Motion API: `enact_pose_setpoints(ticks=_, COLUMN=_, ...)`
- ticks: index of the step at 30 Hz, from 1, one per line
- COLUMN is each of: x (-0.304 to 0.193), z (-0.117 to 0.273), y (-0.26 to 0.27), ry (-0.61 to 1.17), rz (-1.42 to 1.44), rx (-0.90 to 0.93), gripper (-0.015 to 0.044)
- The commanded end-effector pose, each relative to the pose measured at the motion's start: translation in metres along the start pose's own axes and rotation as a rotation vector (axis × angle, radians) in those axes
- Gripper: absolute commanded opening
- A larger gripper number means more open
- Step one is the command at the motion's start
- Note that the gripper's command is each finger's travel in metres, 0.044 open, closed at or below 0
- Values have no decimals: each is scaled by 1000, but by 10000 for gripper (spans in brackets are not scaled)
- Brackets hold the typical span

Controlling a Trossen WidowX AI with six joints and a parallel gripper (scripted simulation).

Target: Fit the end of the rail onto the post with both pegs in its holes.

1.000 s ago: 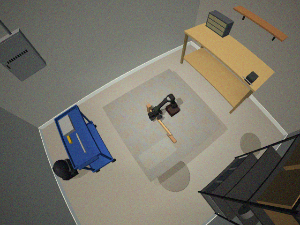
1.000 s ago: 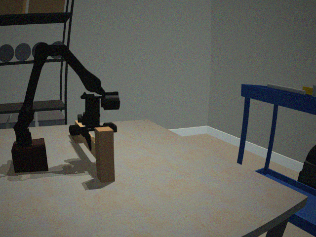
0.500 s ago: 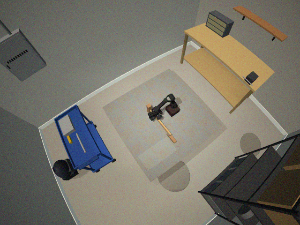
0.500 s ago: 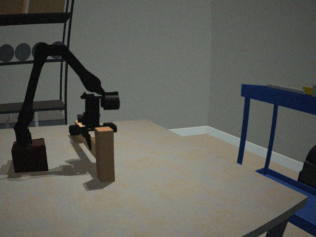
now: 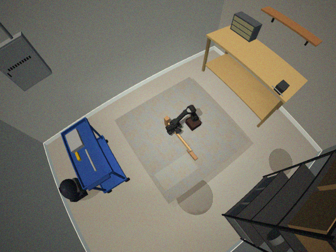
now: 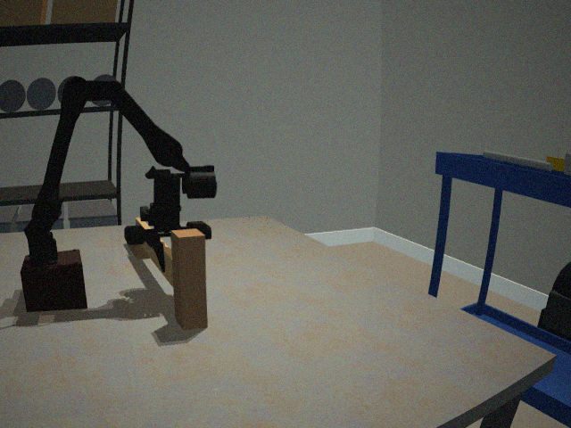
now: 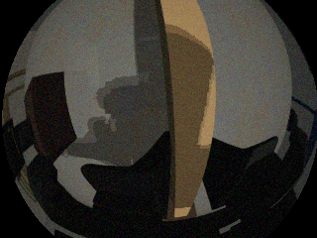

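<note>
In the top view, well to the left of the wooden post [image 5: 166,119] [image 6: 188,276], a blue cart [image 5: 97,176] [image 6: 498,182] carries, in its upper tray, a grey box [image 5: 73,140], a yellow block [image 5: 77,156] [image 6: 555,163] and a pale rod [image 5: 90,159] [image 6: 516,160]. The box's contents cannot be made out.

The post stands upright. Just beside it, the gripper [image 5: 173,130] [image 6: 164,261] [image 7: 178,134] points down, its fingers closed to a narrow gap around the rail [image 5: 184,141] [image 6: 168,267] [image 7: 190,89], one on each side. The held end is raised off the table, next to the post; whether it touches the post or sits on the pegs is hidden. From the post the rail runs down and right in the top view to the footboard block [image 5: 193,155], its far end at the block; the bracket is too small to tell.

Farther right of the post, a drawer unit [image 5: 245,26] has its drawers shut, contents hidden. Farthest right and below the post, a black rack [image 5: 276,226] [image 6: 120,160] holds brown boxes [image 5: 312,211] [image 6: 83,11].
</note>
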State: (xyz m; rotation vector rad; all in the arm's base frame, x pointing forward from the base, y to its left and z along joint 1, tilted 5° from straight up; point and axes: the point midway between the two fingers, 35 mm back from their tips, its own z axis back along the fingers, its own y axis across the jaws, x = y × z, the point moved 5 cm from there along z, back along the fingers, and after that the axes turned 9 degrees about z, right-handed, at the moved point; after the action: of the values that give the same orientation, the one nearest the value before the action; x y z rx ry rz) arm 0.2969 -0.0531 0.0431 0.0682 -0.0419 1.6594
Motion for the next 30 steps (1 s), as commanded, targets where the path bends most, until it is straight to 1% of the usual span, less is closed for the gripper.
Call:
enact_pose_setpoints(ticks=1, x=-2, z=1, y=0, ry=2, rz=3, rx=-2, gripper=0)
enact_pose_setpoints(ticks=30, x=3, z=1, y=-2, ry=1, rz=3, rx=-2, gripper=0)
